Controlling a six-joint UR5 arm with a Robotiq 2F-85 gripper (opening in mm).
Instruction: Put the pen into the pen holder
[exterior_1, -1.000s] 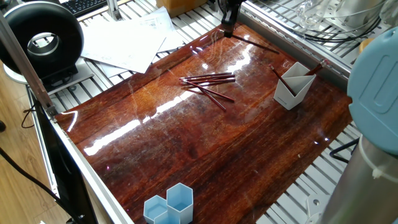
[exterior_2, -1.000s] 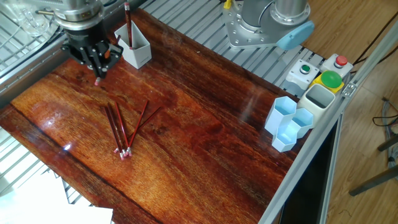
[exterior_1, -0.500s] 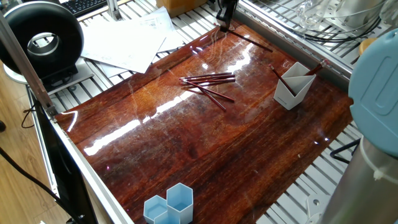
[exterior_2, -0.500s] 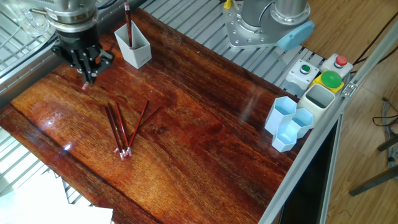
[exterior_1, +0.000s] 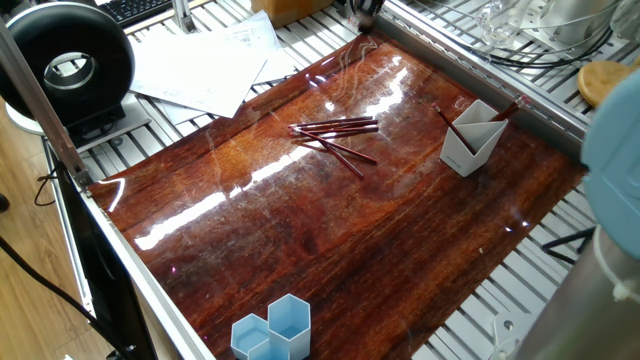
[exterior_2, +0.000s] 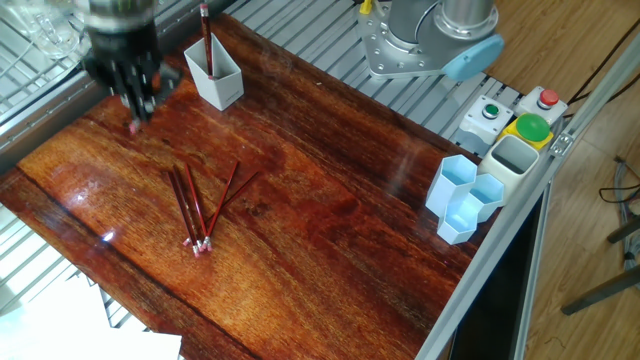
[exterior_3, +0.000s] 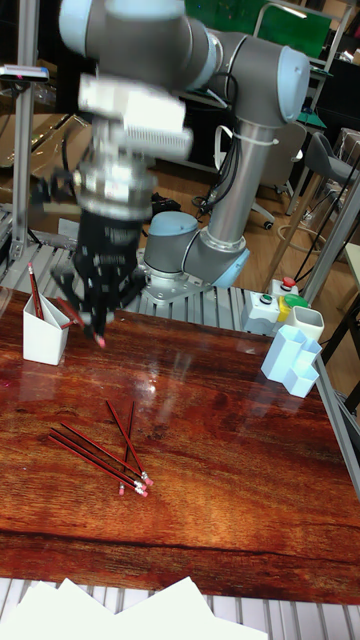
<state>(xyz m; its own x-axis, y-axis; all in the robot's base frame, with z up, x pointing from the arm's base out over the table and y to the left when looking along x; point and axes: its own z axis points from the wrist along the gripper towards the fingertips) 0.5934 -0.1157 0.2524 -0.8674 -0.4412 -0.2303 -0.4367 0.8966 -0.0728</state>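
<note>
The claw (exterior_3: 100, 325) hangs above the bench (exterior_2: 330, 230), clamped on a pen (exterior_3: 88, 326) (blurred, pink eraser end lowest), just beside the white pen holder (exterior_2: 215, 78), which already has a pen standing in it. More pens (exterior_2: 200, 205) lie loose mid-bench.

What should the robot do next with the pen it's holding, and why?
Probably swing sideways until it is over the holder. The gripper seems shut on a pen, pink tip down, above the table beside the holder, not over its opening.
</note>
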